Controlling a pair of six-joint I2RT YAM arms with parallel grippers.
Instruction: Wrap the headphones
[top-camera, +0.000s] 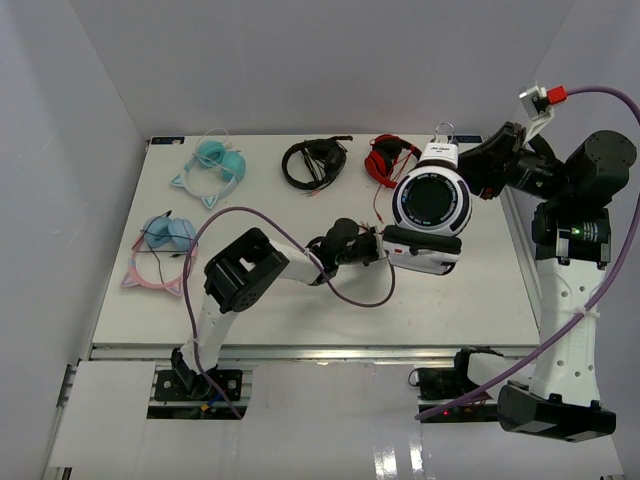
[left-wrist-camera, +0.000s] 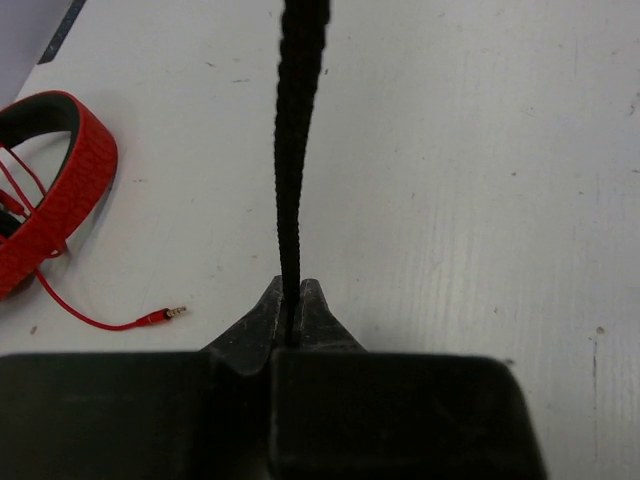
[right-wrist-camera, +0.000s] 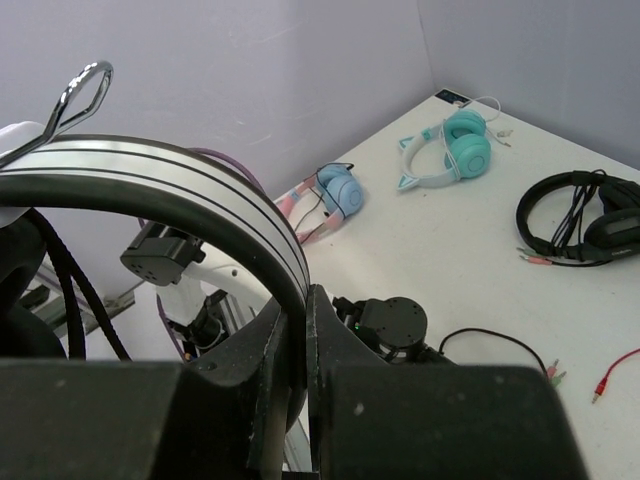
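Now the left tool (left-wrist-camera: 290, 325) is pinching the thin black cable (left-wrist-camera: 298, 130) between its closed tips, and the cord is running taut and straight away from it, just beside the red headphones (left-wrist-camera: 55, 190) lying on the surface (left-wrist-camera: 480, 150). The right tool (right-wrist-camera: 298, 312) is clamping shut on the white headband (right-wrist-camera: 170, 185) and is holding the headphones (top-camera: 432, 205) lifted off the surface, to the right of the red headphones and nearer the arm bases. The step in hand looks like winding the cord around the held set. Doing it well likely means the right tool is holding the band steady while the left tool is carrying the cable round with light, even tension, so each turn is lying flat. The loops should be staying away from the red headphones, whose thin red lead and plug (left-wrist-camera: 172, 313) are lying close enough to snag. The left wrist view is showing the pinch on the cable and its braided weave, which the top view is not resolving. The top view alone is giving the whole layout, with one round cup facing upward. The right wrist view is showing the band seated between the fingers, something neither other view is confirming.
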